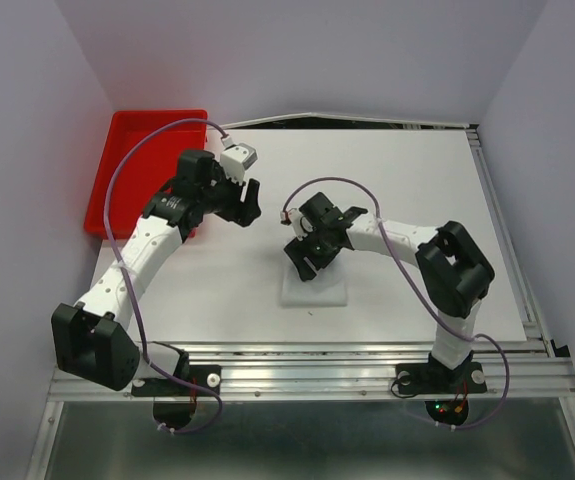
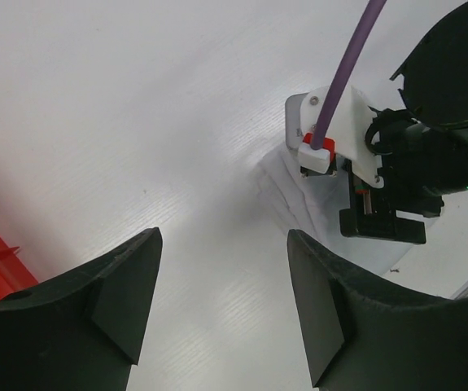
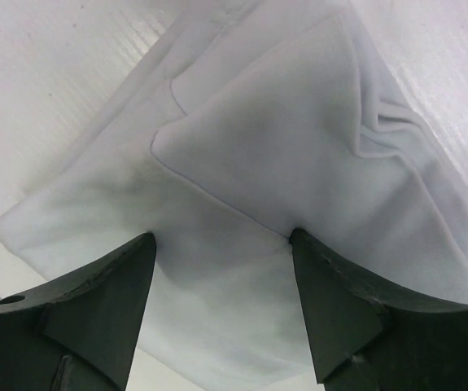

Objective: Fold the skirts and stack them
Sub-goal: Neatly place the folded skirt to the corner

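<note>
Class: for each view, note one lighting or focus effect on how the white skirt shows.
Top external: the skirt nearly blends into the white table. Left wrist: glare washes out the table; the left pincer reads dark. Right wrist: grey shadow marks the skirt's folds.

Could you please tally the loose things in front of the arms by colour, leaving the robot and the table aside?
Red: 1, the bin.
White: 1, the folded cloth pile; how many skirts it holds cannot be told.
Total: 2.
</note>
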You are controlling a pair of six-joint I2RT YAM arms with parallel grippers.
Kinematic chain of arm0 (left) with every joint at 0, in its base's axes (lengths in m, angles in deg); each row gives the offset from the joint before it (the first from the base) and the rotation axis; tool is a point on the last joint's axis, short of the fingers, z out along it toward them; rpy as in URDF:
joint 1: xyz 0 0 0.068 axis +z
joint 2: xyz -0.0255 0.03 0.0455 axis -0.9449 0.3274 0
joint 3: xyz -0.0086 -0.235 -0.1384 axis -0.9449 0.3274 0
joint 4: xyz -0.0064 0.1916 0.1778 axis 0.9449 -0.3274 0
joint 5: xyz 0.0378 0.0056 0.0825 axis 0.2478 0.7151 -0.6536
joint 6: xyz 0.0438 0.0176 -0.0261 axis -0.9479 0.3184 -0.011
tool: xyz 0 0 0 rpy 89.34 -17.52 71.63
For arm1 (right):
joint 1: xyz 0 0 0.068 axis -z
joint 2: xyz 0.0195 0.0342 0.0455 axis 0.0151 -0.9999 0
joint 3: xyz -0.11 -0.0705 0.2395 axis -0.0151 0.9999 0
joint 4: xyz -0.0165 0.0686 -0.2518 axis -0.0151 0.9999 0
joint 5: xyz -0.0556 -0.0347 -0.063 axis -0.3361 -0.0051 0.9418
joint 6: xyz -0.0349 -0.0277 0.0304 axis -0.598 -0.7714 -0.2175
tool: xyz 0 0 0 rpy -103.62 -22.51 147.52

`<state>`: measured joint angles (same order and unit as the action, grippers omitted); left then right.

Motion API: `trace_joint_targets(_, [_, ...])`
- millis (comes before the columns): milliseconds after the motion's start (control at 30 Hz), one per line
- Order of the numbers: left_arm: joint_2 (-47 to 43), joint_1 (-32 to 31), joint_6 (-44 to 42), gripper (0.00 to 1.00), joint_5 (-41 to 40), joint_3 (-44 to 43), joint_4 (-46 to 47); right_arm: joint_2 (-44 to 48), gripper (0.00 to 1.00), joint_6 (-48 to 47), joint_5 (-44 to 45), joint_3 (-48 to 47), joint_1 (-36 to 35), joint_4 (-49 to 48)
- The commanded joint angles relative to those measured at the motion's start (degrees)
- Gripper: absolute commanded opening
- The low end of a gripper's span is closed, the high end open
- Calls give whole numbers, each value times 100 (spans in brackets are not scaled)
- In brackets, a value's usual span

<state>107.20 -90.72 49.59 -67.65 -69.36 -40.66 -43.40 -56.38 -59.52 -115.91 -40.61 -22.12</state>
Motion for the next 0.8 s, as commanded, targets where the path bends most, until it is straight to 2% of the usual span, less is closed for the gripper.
trace_joint_targets(0, [-203, 164, -144, 75, 1, -44, 58, -310, 75, -418, 554, 731, 560, 287])
trace_joint_targets(167, [-106, 252, -276, 75, 151, -132, 13, 86, 78, -1708, 361, 810, 2025, 709])
trace_joint_targets(267, [-45, 261, -302, 75, 247, -167, 31, 323, 83, -2693, 237, 968, 2590, 903])
trace_joint_targets(433, [105, 278, -381, 75, 335, -281, -13, 455, 90, -3853, 123, 1354, 3978, 1263])
trace_joint_targets(567, [201, 287, -443, 76, 406, -299, -31, 858, 94, -5397, 351, 2161, 5042, 1325])
trace_joint_targets(633, [236, 287, -452, 76, 449, -299, -39, 965, 95, -5708, 457, 2339, 5638, 1360])
trace_joint_targets(767, [333, 287, -425, 76, 494, -343, -83, 1167, 98, -6245, 423, 2550, 6238, 1737])
